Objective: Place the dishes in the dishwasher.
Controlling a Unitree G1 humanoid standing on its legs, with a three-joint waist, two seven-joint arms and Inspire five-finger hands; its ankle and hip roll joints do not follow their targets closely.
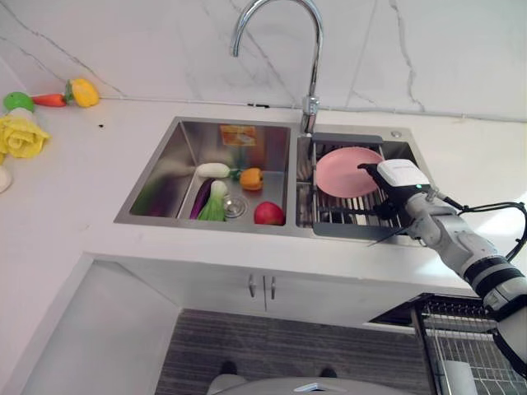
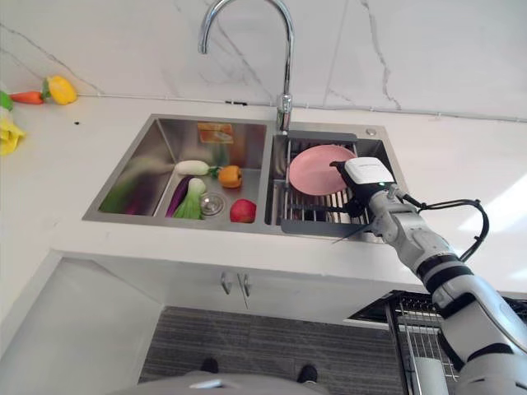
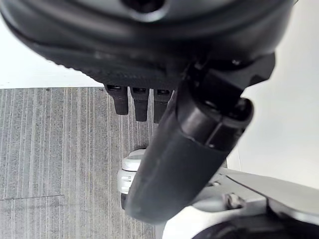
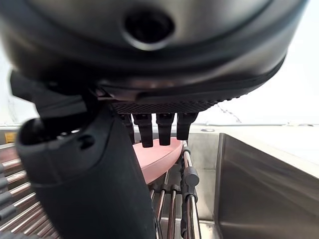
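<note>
the pink plate (image 1: 347, 171) lies tilted on the drying rack (image 1: 329, 216) set in the right basin of the sink (image 1: 165, 177). it is not yet lifted. my right hand (image 1: 394, 183) is at the plate's near-right edge; in its wrist view my fingers (image 4: 155, 130) hang fairly straight just above the plate rim, thumb apart, nothing gripped. contact with the plate i cannot confirm. my left hand (image 3: 164, 119) hangs low over the grey floor (image 3: 55, 144), its fingers relaxed and holding nothing.

the left basin holds toy produce: a red apple (image 1: 268, 213), an orange pepper (image 1: 251, 178), a white radish (image 1: 212, 169), greens (image 1: 214, 202). more produce sits on the white surface (image 1: 74, 181) at far left. the faucet (image 1: 284, 49) arches over the sink's divider.

a wire rack (image 1: 465, 346), likely the dishwasher's, shows at lower right with no plate visible in it. assessment: task at its start; grasp, carry and placement all remain.
</note>
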